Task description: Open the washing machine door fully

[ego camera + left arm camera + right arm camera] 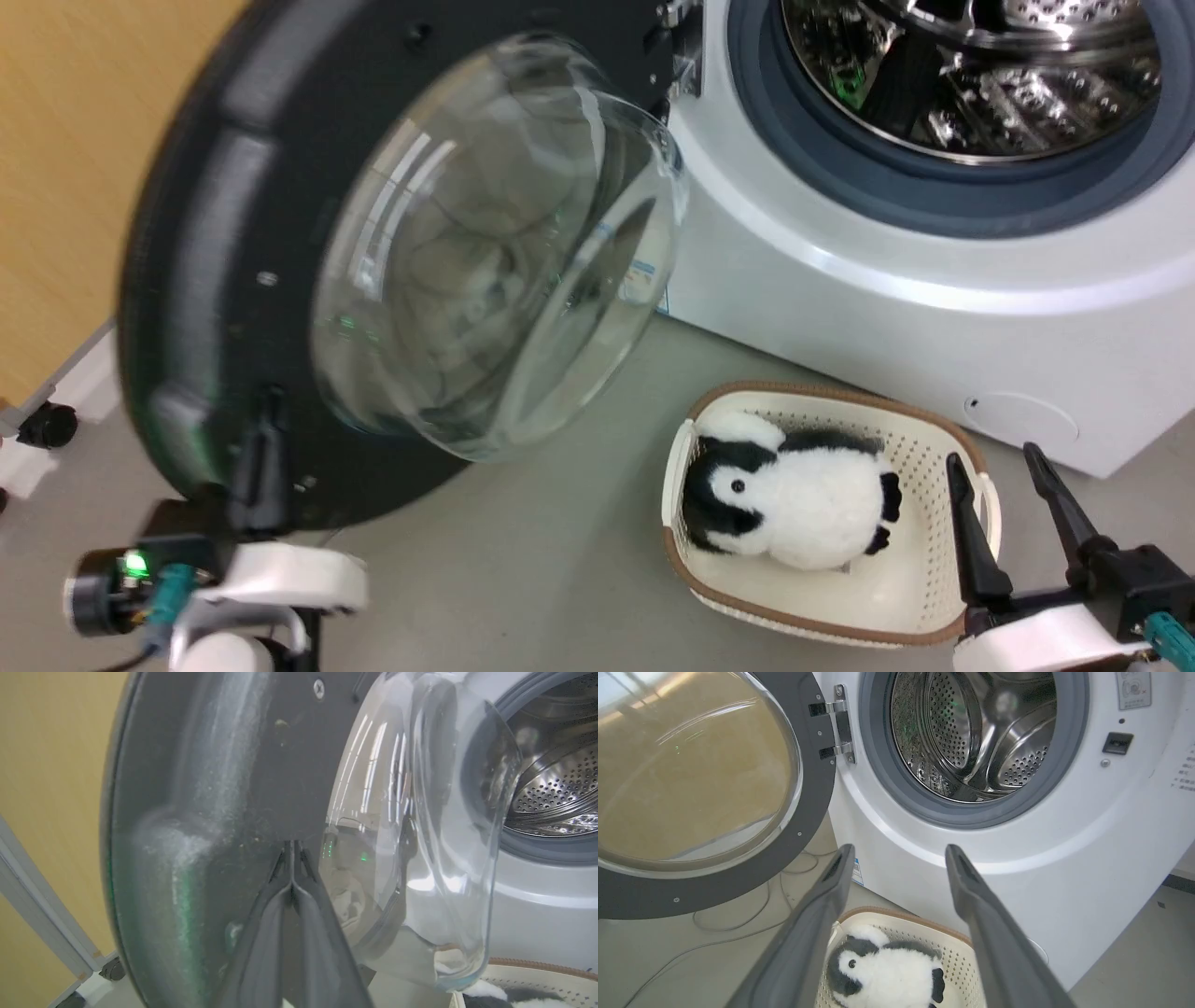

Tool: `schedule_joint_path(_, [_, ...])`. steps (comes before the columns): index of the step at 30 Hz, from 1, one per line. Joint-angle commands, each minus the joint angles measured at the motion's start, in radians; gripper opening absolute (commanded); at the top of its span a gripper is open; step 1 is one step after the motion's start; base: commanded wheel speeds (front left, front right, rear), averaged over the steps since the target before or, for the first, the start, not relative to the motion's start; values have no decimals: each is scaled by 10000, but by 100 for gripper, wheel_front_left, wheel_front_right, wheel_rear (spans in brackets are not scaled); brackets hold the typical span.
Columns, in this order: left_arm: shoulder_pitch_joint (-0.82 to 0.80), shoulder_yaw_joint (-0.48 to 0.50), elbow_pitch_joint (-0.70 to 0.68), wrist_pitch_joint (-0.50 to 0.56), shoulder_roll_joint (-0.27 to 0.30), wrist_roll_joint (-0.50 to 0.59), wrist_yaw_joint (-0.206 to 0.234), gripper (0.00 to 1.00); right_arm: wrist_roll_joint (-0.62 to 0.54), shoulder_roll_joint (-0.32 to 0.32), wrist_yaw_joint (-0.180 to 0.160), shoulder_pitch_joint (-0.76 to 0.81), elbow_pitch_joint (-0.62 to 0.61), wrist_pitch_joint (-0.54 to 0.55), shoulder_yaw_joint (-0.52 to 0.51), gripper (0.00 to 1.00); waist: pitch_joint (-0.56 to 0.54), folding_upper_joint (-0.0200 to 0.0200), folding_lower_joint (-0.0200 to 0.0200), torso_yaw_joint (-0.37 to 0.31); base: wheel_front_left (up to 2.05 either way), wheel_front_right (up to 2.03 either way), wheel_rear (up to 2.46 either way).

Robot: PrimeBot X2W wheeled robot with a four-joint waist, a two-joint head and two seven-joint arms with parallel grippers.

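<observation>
The washing machine door (pixel 215 280) is a glossy black disc with a bulging glass bowl (pixel 495 252), swung wide to the left of the white washing machine (pixel 887 308). Its metal hinge (pixel 840 723) shows beside the grey gasket and the steel drum (pixel 971 732). My left gripper (pixel 266 420) is shut, its fingers pressed together, and the tips touch the door's inner black face (pixel 261 765) low down next to the bowl; the left gripper (pixel 290 847) holds nothing. My right gripper (pixel 991 455) stands open above the basket, away from the door, and this right gripper (pixel 900 849) faces the machine's front.
A cream basket (pixel 794 387) with a brown rim holds a black and white plush penguin (pixel 794 504) on the floor before the machine. A wood-coloured wall (pixel 65 140) stands behind the door. A black caster (pixel 47 425) sits at the left. Cables (pixel 738 914) lie under the door.
</observation>
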Motion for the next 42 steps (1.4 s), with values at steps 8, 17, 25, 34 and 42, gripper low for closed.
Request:
schedule_joint_path(8, [-1167, 1919, 722, -13, -173, -202, -6, 0, -526, 34, 6, -609, -121, -44, 22, 100, 886, 0, 0, -375, 0, 0, 0])
schedule_joint_path(17, [-2179, 3281, 1669, -13, 25, 10, -287, 0, -691, -53, 6, -984, -148, -44, 22, 100, 1379, 0, 0, -777, 0, 0, 0])
schedule_joint_path(25, [-2808, 4117, 2445, -13, 307, 39, -541, 0, -705, -113, 6, -1124, -194, -44, -3, 100, 1631, 0, 0, -1052, 0, 0, 0])
schedule_joint_path(34, [-3613, 4726, 3660, -13, 703, 235, -716, 0, -722, -150, 6, -1261, -241, -44, -48, 100, 1778, 0, 0, -1324, 0, 0, 0])
schedule_joint_path(42, [-3823, 5007, 4340, -13, 1028, 494, -770, 0, -696, -94, 6, -1237, -252, -44, -88, 100, 1535, 0, 0, -1573, 0, 0, 0])
